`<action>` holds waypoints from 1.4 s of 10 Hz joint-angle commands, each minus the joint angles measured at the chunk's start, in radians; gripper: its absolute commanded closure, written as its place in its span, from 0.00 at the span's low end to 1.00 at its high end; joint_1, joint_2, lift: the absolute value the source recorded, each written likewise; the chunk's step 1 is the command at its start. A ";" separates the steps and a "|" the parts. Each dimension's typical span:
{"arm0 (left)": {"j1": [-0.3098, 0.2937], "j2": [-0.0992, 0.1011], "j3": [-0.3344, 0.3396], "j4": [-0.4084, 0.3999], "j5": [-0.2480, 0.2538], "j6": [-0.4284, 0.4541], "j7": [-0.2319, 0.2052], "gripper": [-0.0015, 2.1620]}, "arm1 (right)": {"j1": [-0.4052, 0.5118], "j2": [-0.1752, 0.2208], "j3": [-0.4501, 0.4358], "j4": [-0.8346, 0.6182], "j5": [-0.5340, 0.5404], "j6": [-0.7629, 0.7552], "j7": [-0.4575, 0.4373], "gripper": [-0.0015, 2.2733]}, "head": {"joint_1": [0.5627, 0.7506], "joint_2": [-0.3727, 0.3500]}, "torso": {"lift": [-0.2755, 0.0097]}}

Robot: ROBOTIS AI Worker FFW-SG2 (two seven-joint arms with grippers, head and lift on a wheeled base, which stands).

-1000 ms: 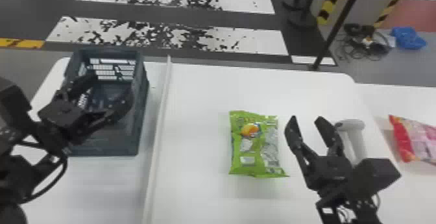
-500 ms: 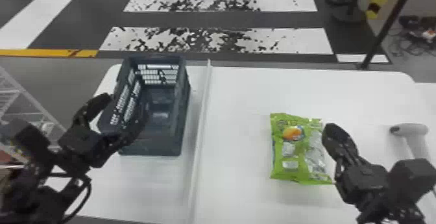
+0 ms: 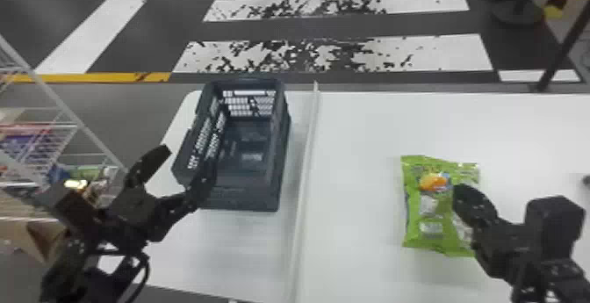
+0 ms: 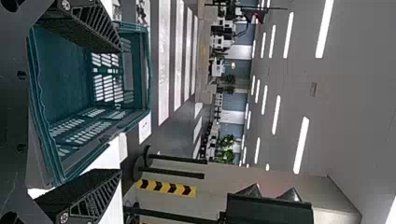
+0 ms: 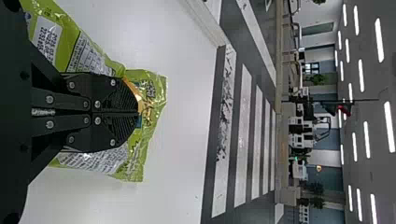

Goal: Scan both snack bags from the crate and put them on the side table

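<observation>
The dark crate (image 3: 250, 194) stands on the left part of the white table, with no bag visible inside. My left gripper (image 3: 188, 159) is open at the crate's near left corner, one finger overlapping its wall. In the left wrist view the crate (image 4: 65, 65) lies beyond the spread fingers of my left gripper (image 4: 117, 112). A green snack bag (image 3: 428, 203) lies flat on the table to the right, partly covered by my right gripper (image 3: 458, 190). From the right wrist, my right gripper (image 5: 137, 113) has its fingers pressed together over the bag (image 5: 156, 91).
A raised white strip (image 3: 303, 192) runs across the table between the crate and the green bag. A wire rack (image 3: 66, 126) with goods stands at the left, beside the table. Black posts (image 3: 562, 47) rise from the floor beyond the table's right part.
The head view has swung left, bringing in the rack and shifting crate and bag rightward. My right gripper has shut and is now over the bag's right side; before, it stood open beside it.
</observation>
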 commanded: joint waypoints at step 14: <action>0.003 0.000 -0.005 0.036 0.019 -0.003 -0.009 0.04 | 0.061 -0.003 -0.002 -0.083 0.051 0.125 0.000 0.99 | 0.70 0.78 | 0.66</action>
